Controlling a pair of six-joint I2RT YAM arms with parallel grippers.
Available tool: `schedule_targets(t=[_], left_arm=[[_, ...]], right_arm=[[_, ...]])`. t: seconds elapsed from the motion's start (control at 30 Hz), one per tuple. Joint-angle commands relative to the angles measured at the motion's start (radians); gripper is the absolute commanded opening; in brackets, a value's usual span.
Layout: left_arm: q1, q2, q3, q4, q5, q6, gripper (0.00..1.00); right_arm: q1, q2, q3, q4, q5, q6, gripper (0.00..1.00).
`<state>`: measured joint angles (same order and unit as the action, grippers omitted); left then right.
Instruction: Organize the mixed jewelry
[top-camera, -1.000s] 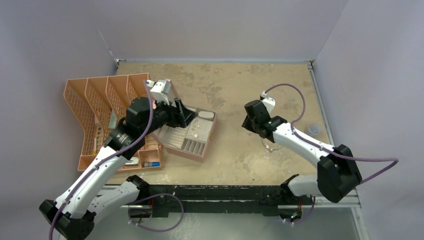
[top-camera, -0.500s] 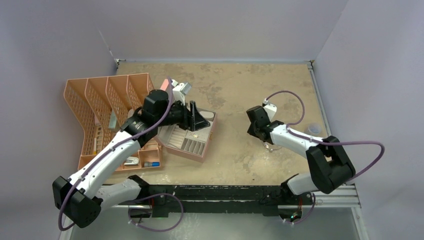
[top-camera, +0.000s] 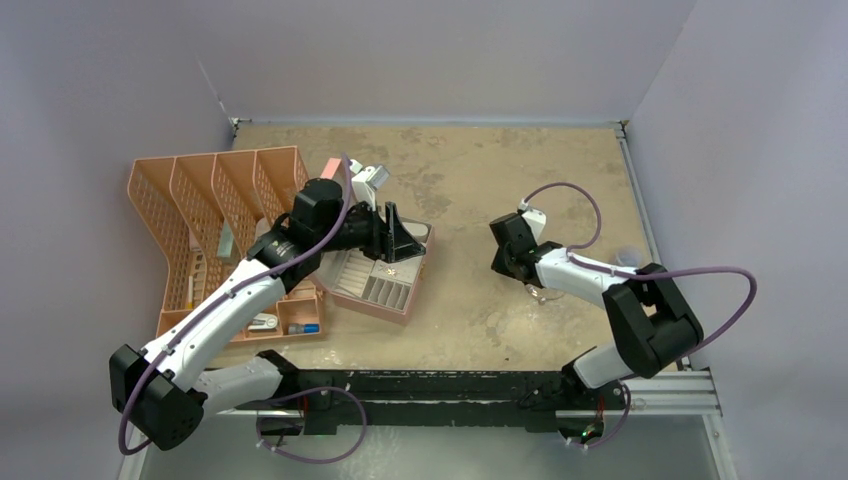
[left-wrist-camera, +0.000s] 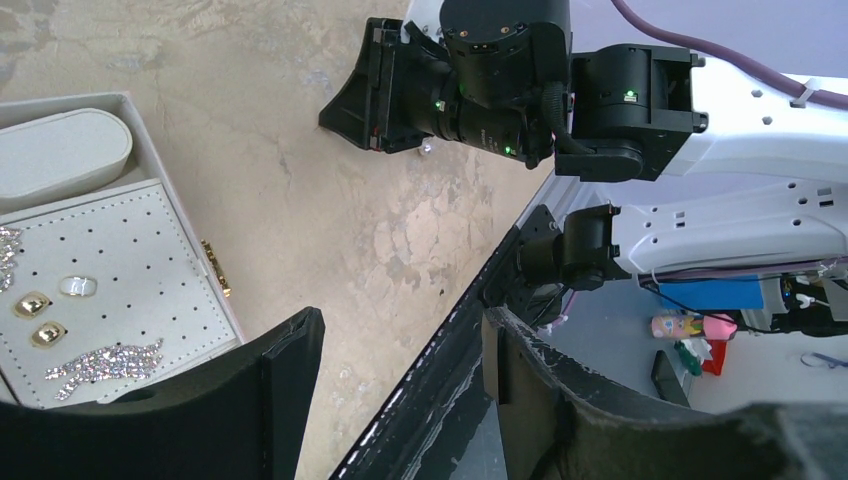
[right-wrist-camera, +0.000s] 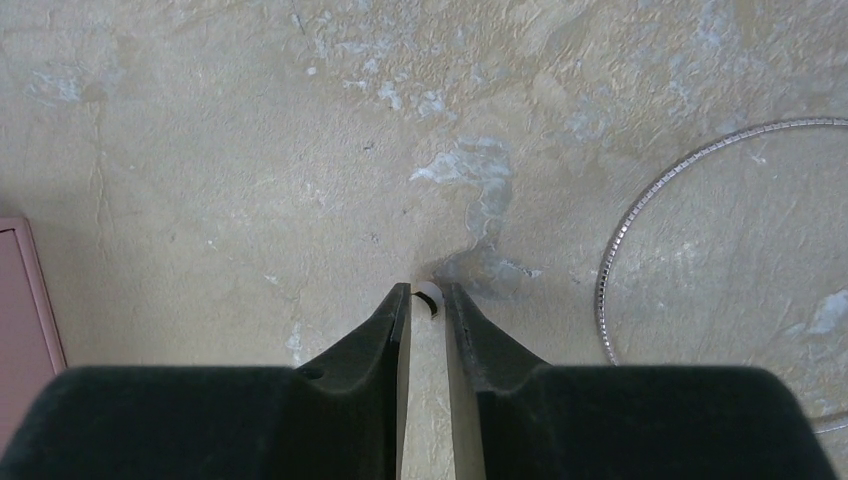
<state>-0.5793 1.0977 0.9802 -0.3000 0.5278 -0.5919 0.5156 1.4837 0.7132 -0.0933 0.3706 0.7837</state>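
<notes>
Sandy tabletop bears a pink jewelry box holding gold studs.

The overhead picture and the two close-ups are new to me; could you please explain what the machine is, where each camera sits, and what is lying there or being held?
These are two robot arms bolted at the near edge of a table, each ending in a two-finger gripper. The wide picture looks down from above and behind them. Each close-up comes from a camera on one wrist. The left gripper is open and empty, over the edge of a pink jewelry box that holds gold studs. The right gripper seems pinched on a tiny pale stud at table level, with a thin silvery hoop lying beside it. A pink mesh organizer stands at the left.
</notes>
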Motion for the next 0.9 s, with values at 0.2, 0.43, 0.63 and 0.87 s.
schedule_targets(t=[0.2, 0.43, 0.63, 0.87], left_arm=[[-0.006, 0.003, 0.005, 0.049, -0.012, -0.006, 0.59], [-0.006, -0.003, -0.003, 0.036, -0.027, 0.001, 0.59], [-0.005, 0.0, -0.009, 0.039, -0.014, 0.009, 0.59], [-0.006, -0.003, -0.016, 0.039, -0.019, 0.012, 0.59]], right_arm=[[-0.006, -0.021, -0.011, 0.025, -0.023, -0.021, 0.08], [-0.006, -0.014, -0.008, 0.016, -0.025, -0.018, 0.14], [-0.006, -0.022, -0.016, 0.016, -0.041, -0.028, 0.16], [-0.006, -0.003, -0.016, 0.012, -0.041, -0.022, 0.18]])
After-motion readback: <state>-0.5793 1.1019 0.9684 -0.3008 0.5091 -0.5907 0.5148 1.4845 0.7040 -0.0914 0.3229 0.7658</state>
